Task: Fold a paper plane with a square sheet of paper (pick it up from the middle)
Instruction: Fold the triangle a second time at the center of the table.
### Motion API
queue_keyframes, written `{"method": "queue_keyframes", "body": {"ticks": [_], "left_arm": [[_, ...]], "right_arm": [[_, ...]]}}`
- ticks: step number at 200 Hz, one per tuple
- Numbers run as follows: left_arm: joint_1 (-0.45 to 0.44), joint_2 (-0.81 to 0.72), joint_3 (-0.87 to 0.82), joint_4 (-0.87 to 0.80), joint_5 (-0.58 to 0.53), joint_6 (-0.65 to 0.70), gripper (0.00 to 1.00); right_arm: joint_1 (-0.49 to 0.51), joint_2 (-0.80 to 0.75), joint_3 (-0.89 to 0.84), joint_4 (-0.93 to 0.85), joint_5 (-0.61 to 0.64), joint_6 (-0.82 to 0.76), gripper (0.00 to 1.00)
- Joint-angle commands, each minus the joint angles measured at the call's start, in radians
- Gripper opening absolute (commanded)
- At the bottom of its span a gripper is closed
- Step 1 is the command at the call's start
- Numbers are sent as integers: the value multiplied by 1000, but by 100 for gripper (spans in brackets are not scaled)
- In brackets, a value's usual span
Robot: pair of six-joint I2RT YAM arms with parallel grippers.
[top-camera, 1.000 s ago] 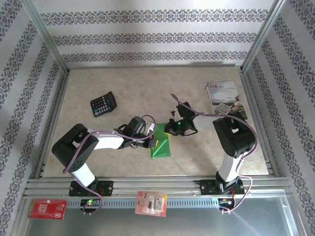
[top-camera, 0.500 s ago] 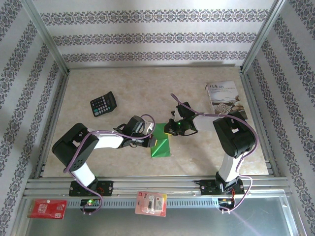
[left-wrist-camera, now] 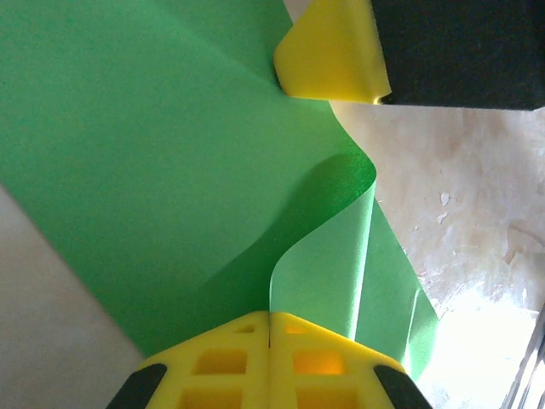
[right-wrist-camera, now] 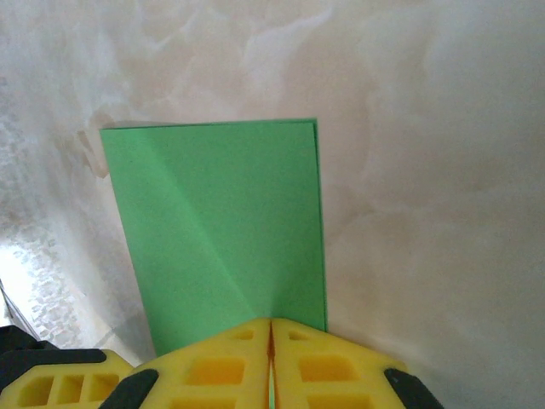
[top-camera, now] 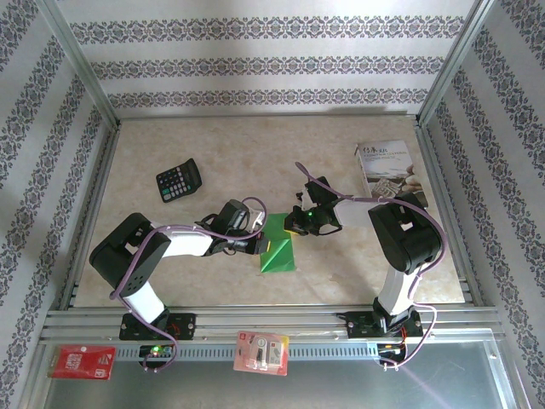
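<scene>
My left tool (left-wrist-camera: 270, 319) pinches a raised flap of the green paper sheet (left-wrist-camera: 153, 153). My right tool (right-wrist-camera: 271, 324) is closed on its edge

You are viewing a bright, evenly lit top view; shadows are falling soft on the table (top-camera: 213, 162). In the left wrist view, glare is washing out the lower right corner, and the curled square sheet of paper (left-wrist-camera: 153, 170) is shading itself. In the right wrist view, glare is bleaching the lower left edge.

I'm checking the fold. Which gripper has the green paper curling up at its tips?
The left gripper: a flap of the thin bright green paper sheet curls up to its shut tips. At the right gripper the sheet lies flat.
</scene>
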State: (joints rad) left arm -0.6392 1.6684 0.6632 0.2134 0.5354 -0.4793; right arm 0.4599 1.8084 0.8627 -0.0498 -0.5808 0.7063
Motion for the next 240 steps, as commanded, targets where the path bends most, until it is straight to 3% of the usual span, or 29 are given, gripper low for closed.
{"method": "queue_keyframes", "body": {"ticks": [1,240], "left_arm": [[14,15,7,-17,13,13,2],[19,32,50,-89,-5,37,3]], "right_arm": [[-12,9,-5,-45,45,-19,10],[-10,14,-3,-48,46,-19,10]]}}
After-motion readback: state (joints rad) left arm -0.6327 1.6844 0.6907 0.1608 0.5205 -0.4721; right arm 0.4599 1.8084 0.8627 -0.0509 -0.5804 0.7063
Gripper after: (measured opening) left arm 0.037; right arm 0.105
